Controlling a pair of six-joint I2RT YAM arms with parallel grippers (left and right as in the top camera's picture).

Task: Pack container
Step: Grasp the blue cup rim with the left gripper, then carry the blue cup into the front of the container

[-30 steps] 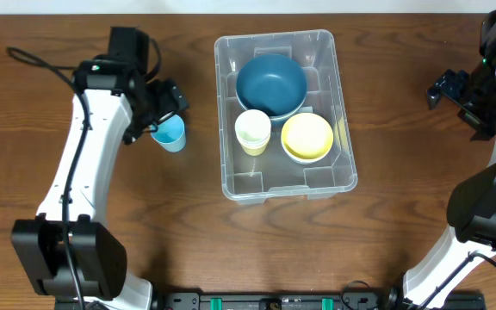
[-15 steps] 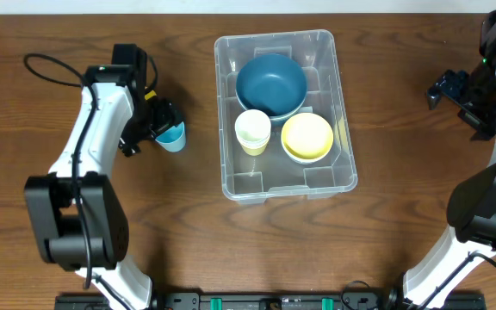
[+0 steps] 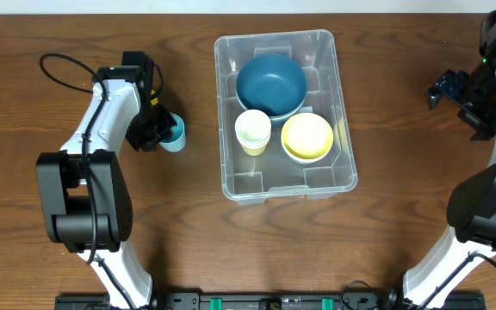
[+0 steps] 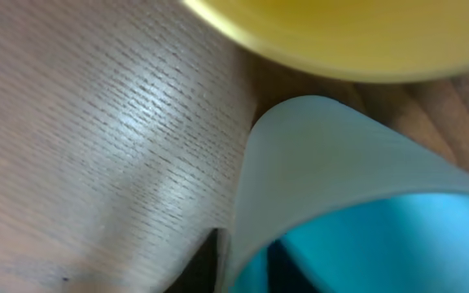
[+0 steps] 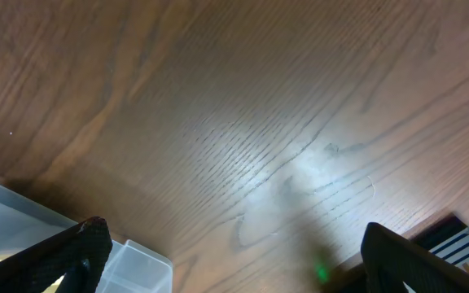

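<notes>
Wood table (image 3: 386, 250), left end effector (image 3: 157, 132) at blue cup (image 3: 174, 134), container (image 3: 269, 182) apart

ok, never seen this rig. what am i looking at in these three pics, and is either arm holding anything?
The machine is a pair of white robot arms at a wooden table, each ending in a two-finger gripper. The wide picture comes from a fixed camera overhead. The other two come from small cameras on the wrists, so they look very close up.

On the table sits a clear plastic container with a dark blue bowl, a pale cup and a yellow bowl inside. A light blue cup stands outside it, on the left arm's side.

The left gripper is right at that cup, whose rim fills the left wrist view. I can't tell whether it has closed on it. The right gripper is open above the wood and holds nothing.
</notes>
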